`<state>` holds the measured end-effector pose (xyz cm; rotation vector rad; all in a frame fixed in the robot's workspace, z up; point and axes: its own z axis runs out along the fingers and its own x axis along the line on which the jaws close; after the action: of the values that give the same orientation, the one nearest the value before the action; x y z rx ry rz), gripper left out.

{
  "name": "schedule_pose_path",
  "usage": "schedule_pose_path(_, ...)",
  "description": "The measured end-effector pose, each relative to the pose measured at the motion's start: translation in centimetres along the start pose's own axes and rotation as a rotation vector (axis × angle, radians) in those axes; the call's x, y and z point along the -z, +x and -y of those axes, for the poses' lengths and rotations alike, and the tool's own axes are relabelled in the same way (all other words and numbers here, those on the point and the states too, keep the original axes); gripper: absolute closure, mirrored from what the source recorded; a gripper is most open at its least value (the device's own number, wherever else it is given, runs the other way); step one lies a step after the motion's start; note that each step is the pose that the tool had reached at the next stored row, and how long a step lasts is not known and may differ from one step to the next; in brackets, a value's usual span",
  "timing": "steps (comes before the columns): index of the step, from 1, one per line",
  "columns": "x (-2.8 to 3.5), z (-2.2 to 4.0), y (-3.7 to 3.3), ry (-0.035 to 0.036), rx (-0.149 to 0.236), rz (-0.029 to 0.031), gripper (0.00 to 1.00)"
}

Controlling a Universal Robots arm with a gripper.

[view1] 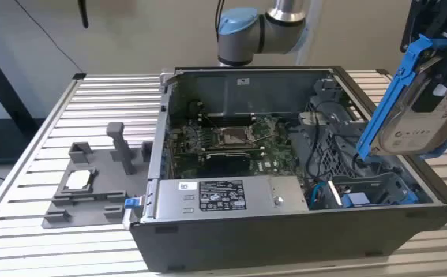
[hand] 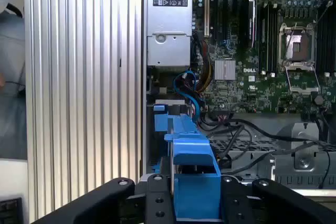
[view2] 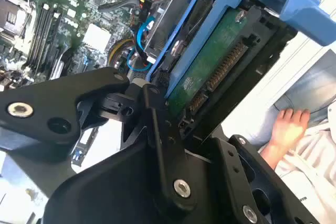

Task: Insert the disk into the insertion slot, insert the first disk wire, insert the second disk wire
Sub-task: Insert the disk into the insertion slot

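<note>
In the exterior view the gripper (view1: 437,34) clasps the disk (view1: 419,124) at the exterior view's upper right, above the open computer case (view1: 285,222); the insertion slot (view1: 377,190) inside, lower right, looks empty, so nothing seems inserted; in the second wrist view the disk (view2: 210,72) shows its green underside; in the first wrist view its carrier (hand: 191,171) hangs over blue cables (hand: 191,90).

I work at a robotics lab bench. My arm (view1: 254,29) rises behind a slatted aluminium table (view1: 38,144). An opened desktop computer case (view1: 285,236) lies on the table with its motherboard (view1: 231,138) bare, and a grey parts fixture (view1: 85,199) sits beside it. In the second wrist view, a person's hand (view2: 291,124) shows beyond the table's edge.
</note>
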<state>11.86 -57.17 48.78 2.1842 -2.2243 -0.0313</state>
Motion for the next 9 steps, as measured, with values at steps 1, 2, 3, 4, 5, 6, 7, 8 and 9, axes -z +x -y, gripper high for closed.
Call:
schedule_pose_path(1, 0.0, 0.0, 0.0, 0.0001, 0.0, -0.0001, 0.68)
schedule_pose_path(2, 0.0, 0.0, 0.0, 0.0013, 0.0, 0.0, 0.68)
schedule_pose_path(3, 0.0, 0.0, 0.0, 0.0025, 0.0, 0.0, 0.68)
schedule_pose_path(4, 0.0, 0.0, 0.0, 0.0026, 0.0, 0.0, 0.68)
schedule_pose_path(5, 0.0, 0.0, 0.0, 0.0027, 0.0, 0.0, 0.68)
schedule_pose_path(6, 0.0, 0.0, 0.0, 0.0028, 0.0, 0.0, 0.68)
schedule_pose_path(7, 0.0, 0.0, 0.0, 0.0029, 0.0, 0.0, 0.68)
schedule_pose_path(8, 0.0, 0.0, 0.0, 0.003, 0.0, 0.0001, 0.68)
schedule_pose_path(9, 0.0, 0.0, 0.0, 0.0031, 0.0, 0.0, 0.68)
